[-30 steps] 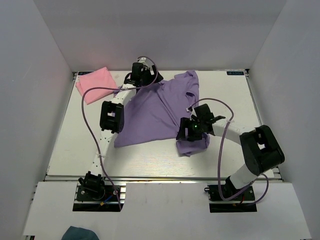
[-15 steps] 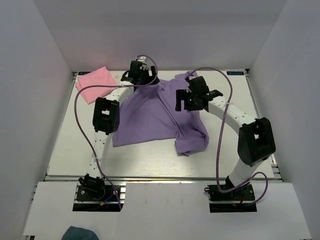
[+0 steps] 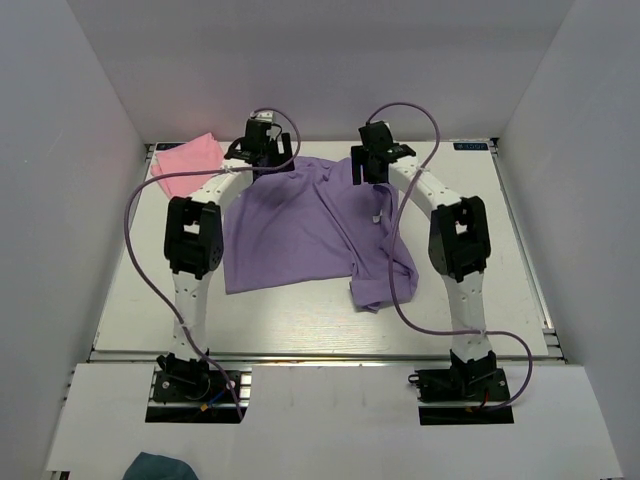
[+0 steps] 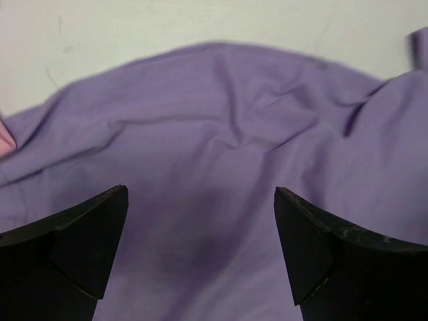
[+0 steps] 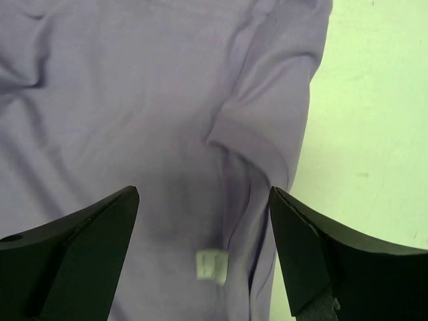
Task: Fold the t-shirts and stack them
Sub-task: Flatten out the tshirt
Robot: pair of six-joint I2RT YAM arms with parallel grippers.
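Table (image 3: 130,290): white top; dragged cloth probably slides instead of folding.
Purple shirt (image 3: 300,230): spread mid-table, wrinkled, near-right corner bunched; folding over that lump risks crooked, bulky result.
Pink shirt (image 3: 185,160): folded, far-left corner, just beside purple shirt; left arm's sweep could knock it.
Left gripper (image 4: 200,190): spread wide, empty, above purple shirt's far edge; could pinch extra layers.
Right gripper (image 5: 204,190): spread wide, empty, near sleeve (image 5: 267,134); mismatched grabs would skew shirt.
Label (image 5: 212,265): white, between right fingers.
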